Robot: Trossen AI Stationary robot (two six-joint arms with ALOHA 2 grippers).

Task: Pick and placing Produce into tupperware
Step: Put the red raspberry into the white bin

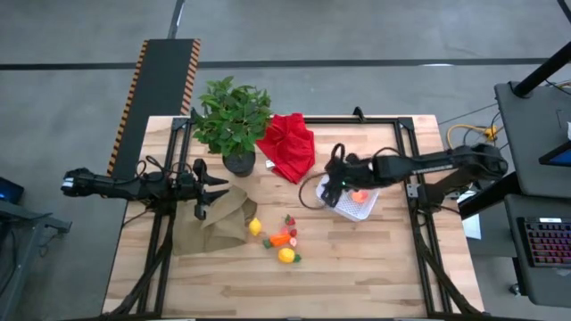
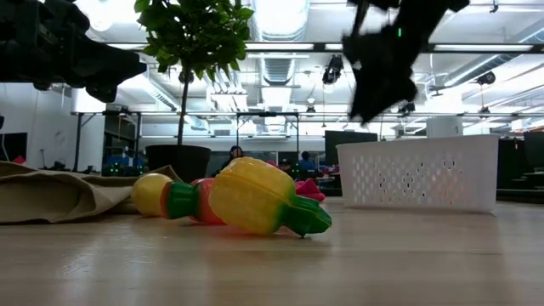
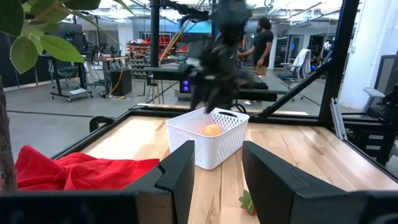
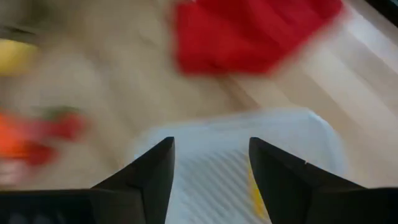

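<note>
The white tupperware (image 1: 366, 212) stands on the table right of centre; it also shows in the low view (image 2: 416, 174) and the left wrist view (image 3: 217, 144). One orange piece of produce (image 1: 359, 195) lies inside it (image 3: 212, 130). Several more pieces lie on the table in front of the middle: a yellow one (image 1: 255, 226), a red one (image 1: 289, 220), an orange one (image 1: 280, 239) and a yellow one with a green tip (image 1: 286, 256) (image 2: 255, 197). My right gripper (image 1: 334, 183) (image 4: 211, 152) hangs open and empty above the tupperware's left end. My left gripper (image 1: 210, 189) (image 3: 217, 155) is open and empty over the tan cloth.
A potted plant (image 1: 232, 120) stands at the far middle, with a red cloth (image 1: 287, 147) to its right. A tan cloth (image 1: 219, 223) lies under my left gripper. A person (image 3: 264, 40) stands in the room beyond the table.
</note>
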